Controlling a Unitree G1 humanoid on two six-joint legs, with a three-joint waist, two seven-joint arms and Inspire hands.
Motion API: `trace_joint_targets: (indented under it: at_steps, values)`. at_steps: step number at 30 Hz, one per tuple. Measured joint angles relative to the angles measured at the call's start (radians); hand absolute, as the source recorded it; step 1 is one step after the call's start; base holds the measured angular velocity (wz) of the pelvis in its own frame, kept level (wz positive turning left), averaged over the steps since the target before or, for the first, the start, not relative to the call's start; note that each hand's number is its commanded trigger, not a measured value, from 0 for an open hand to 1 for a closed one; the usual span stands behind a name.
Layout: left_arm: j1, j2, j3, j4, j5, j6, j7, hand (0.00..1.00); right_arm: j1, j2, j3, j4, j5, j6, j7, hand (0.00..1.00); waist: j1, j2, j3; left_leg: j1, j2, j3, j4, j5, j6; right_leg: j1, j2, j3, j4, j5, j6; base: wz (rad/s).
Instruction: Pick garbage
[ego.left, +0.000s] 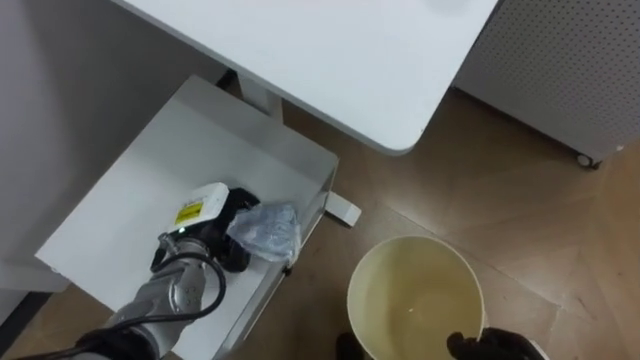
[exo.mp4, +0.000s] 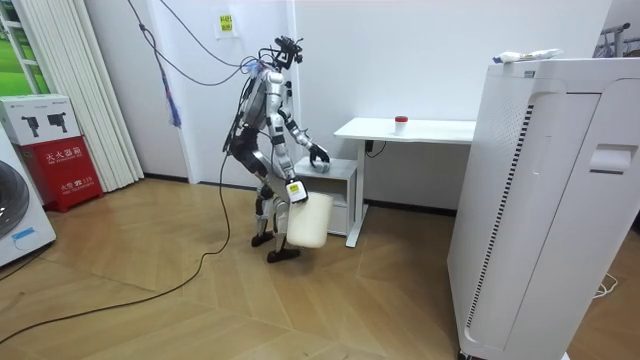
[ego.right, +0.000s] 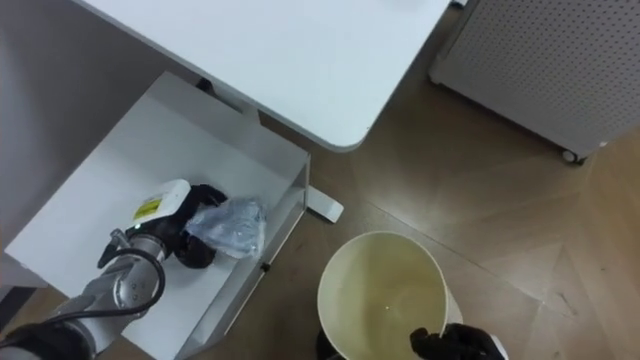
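Observation:
A crumpled piece of clear plastic (ego.left: 268, 230) lies on the low white cabinet (ego.left: 150, 180) near its front corner. My left hand (ego.left: 232, 212) rests on the cabinet top with its dark fingers open just to the left of the plastic. My right hand (ego.left: 495, 347) grips the near rim of a cream bucket (ego.left: 380, 290), which hangs below and to the right of the cabinet, over the wooden floor. The bucket's inside looks bare. In the room view I stand bent a little over the cabinet (exo.mp4: 338, 166), with the bucket (exo.mp4: 308, 222) at knee height.
A white desk (ego.left: 330, 60) overhangs the cabinet's far side; its foot (ego.left: 342, 210) stands on the floor beside the cabinet. A small red-topped thing (exo.mp4: 401, 122) sits on the desk. A perforated white unit on castors (ego.left: 560, 60) stands at the right.

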Motion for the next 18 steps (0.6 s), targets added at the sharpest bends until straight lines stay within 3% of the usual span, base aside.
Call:
trace_joint_targets:
  at_steps: [10,15,18]
  values:
    - [0.024,0.000,-0.006,0.004,0.026,0.018,0.015,1.00,0.001,0.016,0.079,-0.049,-0.011,0.017,-0.041,1.00,0.004,-0.025,-0.0011,0.053,-0.001,0.014,-0.020,0.000,-0.001,0.050,0.008,0.012,-0.034,0.000,0.006,-0.04]
    - [0.051,-0.013,-0.005,0.010,-0.077,0.010,0.010,1.00,-0.003,0.042,0.110,-0.054,-0.021,0.004,-0.056,1.00,0.008,-0.025,-0.0012,0.071,-0.004,0.015,-0.034,0.000,-0.001,0.064,0.011,0.020,-0.049,0.004,0.009,-0.05]
    - [0.079,-0.028,0.002,-0.002,-0.147,-0.017,-0.001,1.00,-0.004,0.046,0.115,-0.056,-0.021,-0.018,-0.055,1.00,0.016,-0.025,-0.0014,0.069,-0.004,0.013,-0.035,0.000,-0.001,0.065,0.010,0.014,-0.047,0.004,0.009,0.00]
